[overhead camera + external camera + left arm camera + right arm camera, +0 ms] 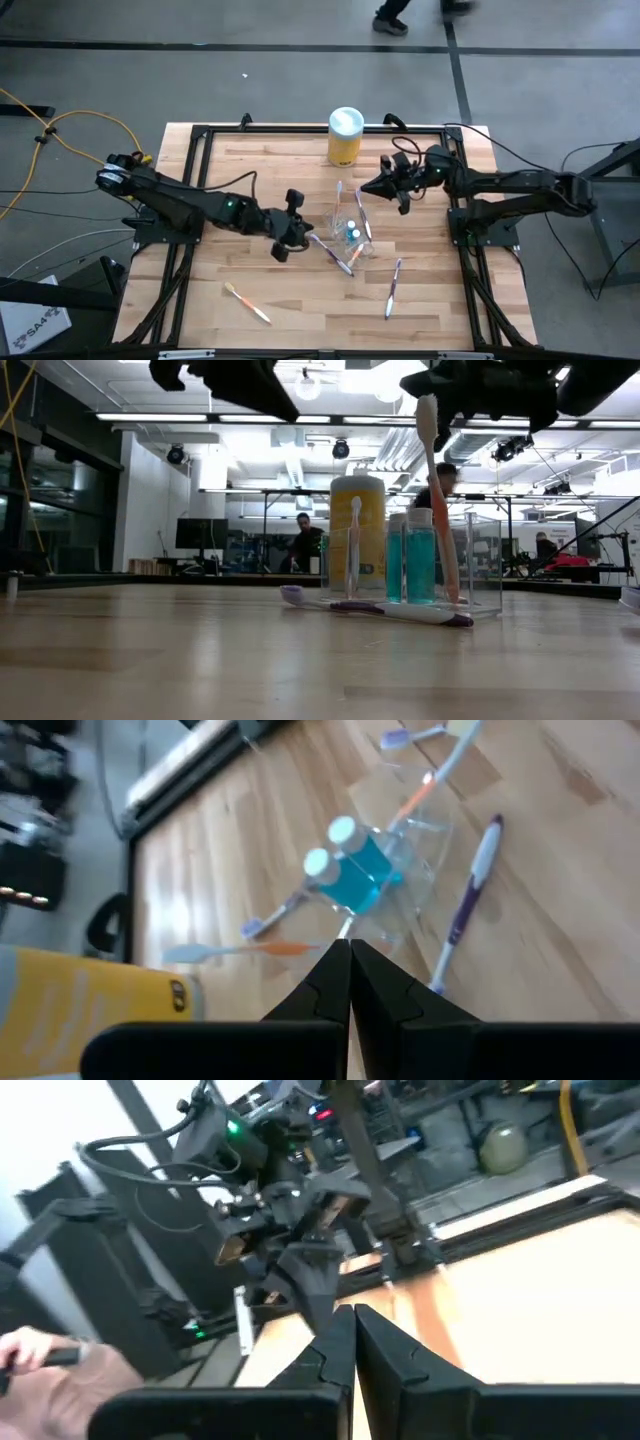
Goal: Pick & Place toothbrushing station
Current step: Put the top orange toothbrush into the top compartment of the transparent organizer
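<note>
The clear plastic cup point(351, 232) stands upright on the wooden table near its middle, holding two blue tubes with white caps point(350, 870) and several toothbrushes. An orange-pink toothbrush point(436, 490) leans in it, head up. A purple toothbrush point(380, 610) lies flat at the cup's near side. My left gripper point(303, 238) hovers shut just left of the cup, slanting down toward it. My right gripper point(366, 187) hovers shut above the table, to the far right of the cup, near the leaning brush's head. Neither holds anything.
A yellow canister with a white lid point(345, 137) stands at the table's far edge behind the cup. A second purple toothbrush point(393, 288) lies near right, and an orange one point(247, 302) near left. People show in the room beyond the table.
</note>
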### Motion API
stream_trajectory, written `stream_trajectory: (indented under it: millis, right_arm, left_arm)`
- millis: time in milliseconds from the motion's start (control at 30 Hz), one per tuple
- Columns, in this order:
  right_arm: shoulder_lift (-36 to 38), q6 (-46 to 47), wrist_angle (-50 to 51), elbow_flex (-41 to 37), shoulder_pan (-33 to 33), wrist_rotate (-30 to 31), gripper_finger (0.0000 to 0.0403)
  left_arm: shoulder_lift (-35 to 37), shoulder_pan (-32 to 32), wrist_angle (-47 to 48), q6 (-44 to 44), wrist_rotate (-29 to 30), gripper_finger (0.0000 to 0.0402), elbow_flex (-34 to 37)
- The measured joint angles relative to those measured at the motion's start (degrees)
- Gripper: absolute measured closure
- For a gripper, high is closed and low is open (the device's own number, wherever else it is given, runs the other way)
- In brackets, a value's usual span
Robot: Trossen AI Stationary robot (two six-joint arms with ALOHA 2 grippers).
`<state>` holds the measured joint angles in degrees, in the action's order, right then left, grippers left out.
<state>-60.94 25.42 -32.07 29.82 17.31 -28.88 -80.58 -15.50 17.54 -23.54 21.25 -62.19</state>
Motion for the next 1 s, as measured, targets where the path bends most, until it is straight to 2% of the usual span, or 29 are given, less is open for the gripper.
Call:
stream_trajectory:
  millis: [333, 700, 833, 900, 1000]
  right_arm:
    - [5.3, -3.2, 13.0, 0.1, 0.4, 6.9, 0.04]
    - [8.4, -2.9, 23.9, 0.1, 0.3, 7.8, 0.04]
    - [8.4, -2.9, 25.9, 0.1, 0.3, 7.7, 0.0394]
    - [8.4, -2.9, 25.8, 0.1, 0.3, 7.7, 0.0391]
    - [8.6, -2.9, 25.9, 0.1, 0.3, 7.4, 0.0385]
  left_arm:
    - [0.0, 5.6, 1.8, 0.7, -13.7, 0.04, 0.2]
    - [-0.1, 8.2, 1.4, 1.7, -26.3, 0.04, 0.6]
    - [-0.8, 8.0, -1.6, 1.5, -31.3, 0.04, 0.6]
    - [-1.7, 7.7, -3.8, 1.5, -32.7, 0.04, 0.6]
    - [-3.4, 6.8, -6.7, 0.9, -30.6, 0.0399, 0.6]
